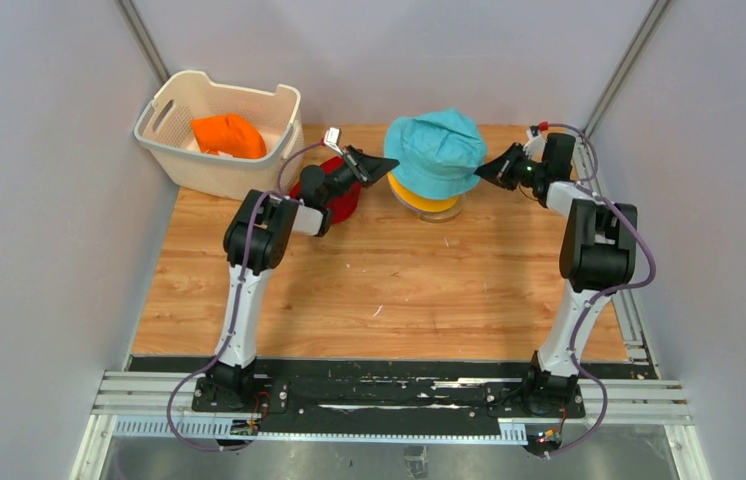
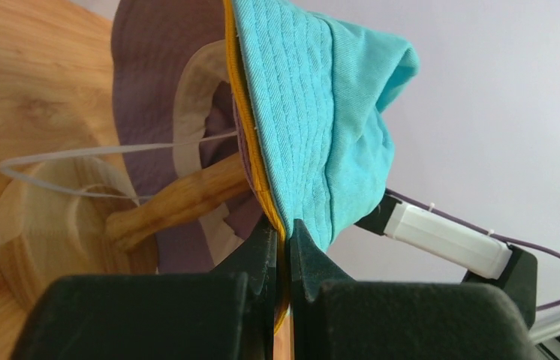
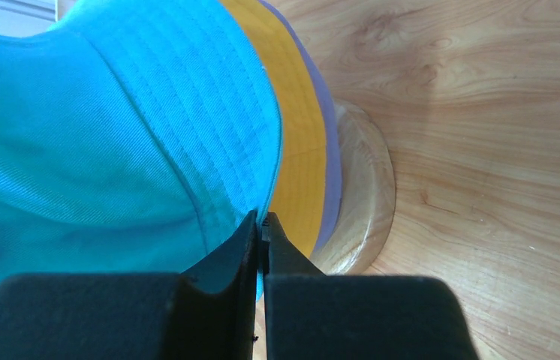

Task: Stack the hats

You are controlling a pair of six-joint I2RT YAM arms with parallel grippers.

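The teal hat (image 1: 436,150) sits on top of the yellow hat (image 1: 425,199) on the wooden stand. Under them is the lavender hat (image 2: 149,75), shown in the wrist views. My left gripper (image 1: 387,166) is shut on the left brim edge, pinching teal (image 2: 322,112) and yellow (image 2: 251,146) fabric together. My right gripper (image 1: 481,171) is shut on the teal brim (image 3: 112,135) on the right side, beside the yellow brim (image 3: 299,150). The red hat (image 1: 347,203) lies on the table, partly hidden by the left arm. The orange hat (image 1: 229,135) lies in the basket.
The white perforated basket (image 1: 181,166) stands at the back left corner. The wooden stand's round base (image 3: 367,202) rests on the table at back centre, and its stem (image 2: 179,199) shows under the hats. Grey walls close in both sides.
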